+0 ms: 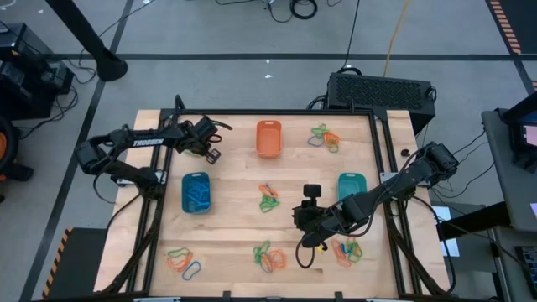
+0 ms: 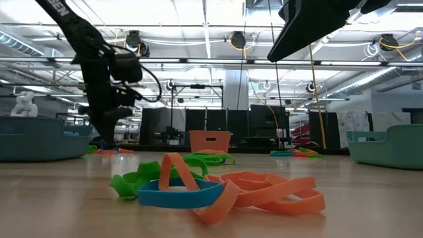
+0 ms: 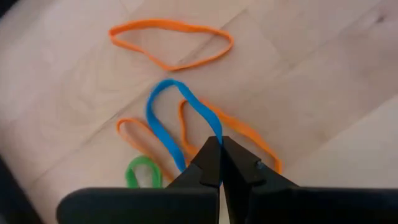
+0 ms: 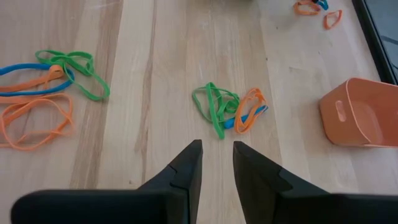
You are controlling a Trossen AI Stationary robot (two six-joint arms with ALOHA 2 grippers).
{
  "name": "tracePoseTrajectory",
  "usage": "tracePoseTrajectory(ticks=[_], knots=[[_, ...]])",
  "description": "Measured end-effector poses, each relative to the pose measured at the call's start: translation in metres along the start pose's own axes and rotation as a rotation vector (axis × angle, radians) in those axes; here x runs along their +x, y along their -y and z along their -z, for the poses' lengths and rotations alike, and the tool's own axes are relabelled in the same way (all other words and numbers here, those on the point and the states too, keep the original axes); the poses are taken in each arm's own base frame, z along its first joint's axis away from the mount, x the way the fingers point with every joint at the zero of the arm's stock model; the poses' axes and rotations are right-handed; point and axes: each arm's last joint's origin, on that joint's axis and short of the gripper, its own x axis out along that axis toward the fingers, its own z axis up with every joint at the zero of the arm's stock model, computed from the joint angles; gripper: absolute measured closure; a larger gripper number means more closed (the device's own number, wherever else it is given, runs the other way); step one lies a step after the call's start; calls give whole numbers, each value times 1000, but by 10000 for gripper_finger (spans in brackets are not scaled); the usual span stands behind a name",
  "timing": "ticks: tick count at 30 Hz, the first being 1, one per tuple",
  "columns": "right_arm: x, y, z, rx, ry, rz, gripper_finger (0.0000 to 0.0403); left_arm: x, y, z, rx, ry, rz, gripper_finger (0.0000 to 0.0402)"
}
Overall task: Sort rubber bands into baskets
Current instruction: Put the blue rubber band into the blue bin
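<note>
From above, the left claw [image 1: 210, 153] hangs over the counter [image 1: 226, 222] near its far left corner, just beyond the blue basket [image 1: 196, 193] and left of the orange basket [image 1: 268, 138], while the right claw [image 1: 297, 211] hangs well above the counter, right of centre, with the teal basket [image 1: 351, 188] behind it; rubber bands lie in small clumps at the centre [image 1: 268, 198], along the near edge [image 1: 268, 258] and near the far right corner [image 1: 325, 137]. The level view shows the left arm's claw [image 2: 109, 135] reaching down to the counter far back, with a tangle of bands [image 2: 218, 188] close to the camera. The left wrist view is the telling one: the left claw [image 3: 220, 163] is pinched tight on a blue band [image 3: 163, 118] that runs up between its tips, with orange loops [image 3: 169, 42] and a green one [image 3: 143, 173] lying close by. To do this well, I would lift straight and slowly, watching that the neighbouring orange loop under the blue one does not ride up with it, then carry it to the blue basket. In the right wrist view the right claw [image 4: 216, 163] stands narrowly parted and empty, aimed at a green, orange and blue clump [image 4: 229, 109].
</note>
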Motion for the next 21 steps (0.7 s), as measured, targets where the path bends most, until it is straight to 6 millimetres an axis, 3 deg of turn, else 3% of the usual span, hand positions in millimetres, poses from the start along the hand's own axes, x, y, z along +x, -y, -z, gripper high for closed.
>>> tracePoseTrajectory(ticks=[8, 21], knots=[[0, 0, 0, 18, 0, 0, 321, -46, 7, 10, 2, 15, 126, 399], [0, 0, -1, 33, 10, -3, 321, -110, 60, 63, 21, 43, 439, 400]])
